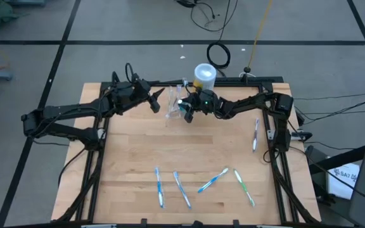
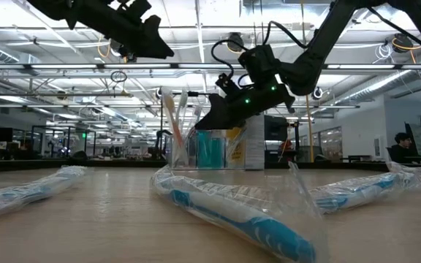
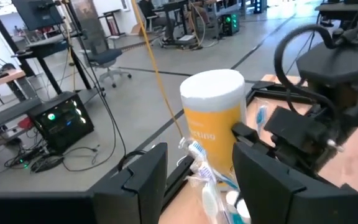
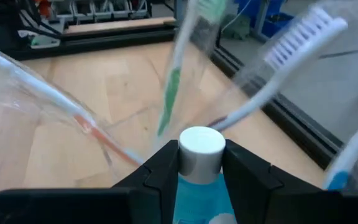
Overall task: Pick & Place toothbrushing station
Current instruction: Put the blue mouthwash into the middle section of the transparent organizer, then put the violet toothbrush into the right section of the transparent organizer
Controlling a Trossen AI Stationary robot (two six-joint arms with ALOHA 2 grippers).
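Wrapped brush [image 2: 232,212] lay nearest the low camera, across the table's [image 1: 132,164] near half. Cup [image 1: 172,106] stood upright at the far edge, just in front of the yellow tub [image 1: 204,77], brushes fanning up out of it. Right gripper [image 1: 187,109] was the nearer one, right at the cup's side; left gripper [image 1: 154,100] hung just off the other side, above the rim. Right fingers [image 4: 160,171] sat narrow, clamped on the white cap of a blue bottle standing beside the brushes. Left fingers [image 3: 143,180] stood apart, holding nothing I could see. I judged the bottle's long axis near upright, brushes beside it
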